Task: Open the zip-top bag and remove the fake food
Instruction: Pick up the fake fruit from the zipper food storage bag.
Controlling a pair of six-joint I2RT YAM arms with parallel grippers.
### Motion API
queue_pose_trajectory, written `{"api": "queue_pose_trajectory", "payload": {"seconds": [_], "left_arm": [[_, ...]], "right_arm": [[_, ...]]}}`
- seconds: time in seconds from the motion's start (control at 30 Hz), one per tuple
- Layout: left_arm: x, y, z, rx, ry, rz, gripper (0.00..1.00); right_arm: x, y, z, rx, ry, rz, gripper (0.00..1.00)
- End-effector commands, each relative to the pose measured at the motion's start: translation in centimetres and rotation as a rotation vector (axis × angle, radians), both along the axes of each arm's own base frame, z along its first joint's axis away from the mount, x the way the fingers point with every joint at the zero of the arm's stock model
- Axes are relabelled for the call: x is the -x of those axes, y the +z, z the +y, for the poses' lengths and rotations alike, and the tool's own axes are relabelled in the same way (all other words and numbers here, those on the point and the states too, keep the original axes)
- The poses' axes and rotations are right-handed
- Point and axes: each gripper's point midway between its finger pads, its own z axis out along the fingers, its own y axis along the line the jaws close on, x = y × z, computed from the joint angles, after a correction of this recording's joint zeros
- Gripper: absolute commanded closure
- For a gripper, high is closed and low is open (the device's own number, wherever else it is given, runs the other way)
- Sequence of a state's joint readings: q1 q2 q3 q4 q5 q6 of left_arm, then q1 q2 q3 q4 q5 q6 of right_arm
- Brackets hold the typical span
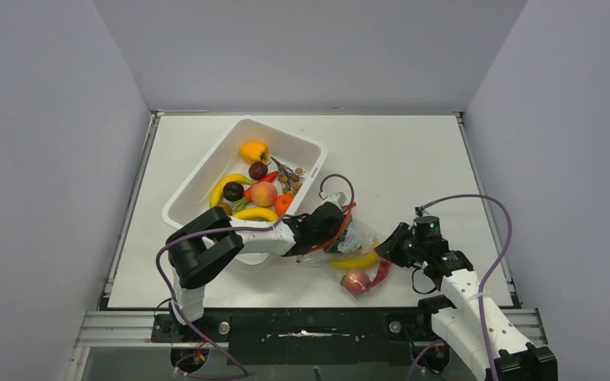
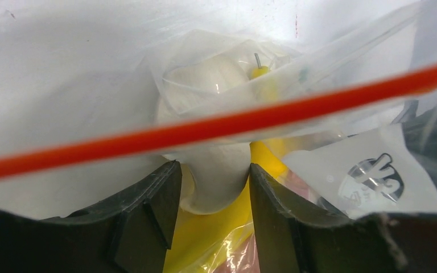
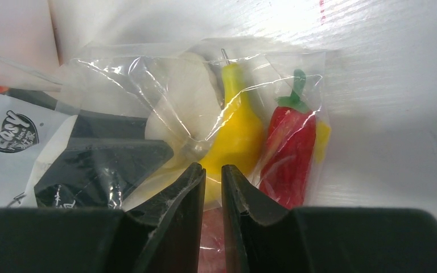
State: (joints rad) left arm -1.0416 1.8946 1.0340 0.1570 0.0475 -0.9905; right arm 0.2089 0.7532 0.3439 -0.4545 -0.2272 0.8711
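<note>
Within the zip-top bag [image 3: 148,85], not pinched by the right gripper [image 3: 213,187], a white fake food piece [image 2: 216,156] is straddled by the left gripper [image 2: 215,173], its fingers parted, grip undeterminable.

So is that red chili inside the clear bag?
Yes, the red chili lies within the zip-top bag, clear plastic creased over it.

Not much for you to read here — the only clear word is "Easy", in black script on the white label [image 3: 11,133] of the zip-top bag [image 3: 205,96], as the right wrist camera sees it. There's smaller print under it, too tiny to make out. From the left wrist, the round print on that label is just blurry — can't be read.
</note>
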Motion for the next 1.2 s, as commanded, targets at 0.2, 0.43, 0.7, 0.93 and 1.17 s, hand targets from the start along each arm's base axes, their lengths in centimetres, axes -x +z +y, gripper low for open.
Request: {"api": "queue_pose_trajectory", "payload": {"seconds": [0.2, 0.43, 0.7, 0.93, 1.17], "left_arm": [[-0.5, 2.9, -0.8, 0.032, -0.011, -0.077, 0.72], [-0.5, 3.3, 0.2, 0.012, -0.010, -0.101, 0.86], [-0.2, 2.7, 1.4, -0.060, -0.027, -0.110, 0.89], [0.1, 3.3, 2.7, -0.109, -0.052, -0.128, 0.89], [0.5, 3.0, 4.0, -0.151, -0.059, -0.129, 0.89]], "right_arm": [[-0.9, 2.4, 0.6, -0.032, 0.027, -0.070, 0.78], [-1.4, 3.8, 0.5, -0.031, 0.021, -0.120, 0.75], [-1.4, 4.2, 0.4, -0.024, 0.019, -0.135, 0.73], [-1.6, 4.5, 0.6, -0.030, 0.039, -0.149, 0.65], [-1.7, 5.2, 0.9, -0.041, 0.055, -0.179, 0.59]]}}
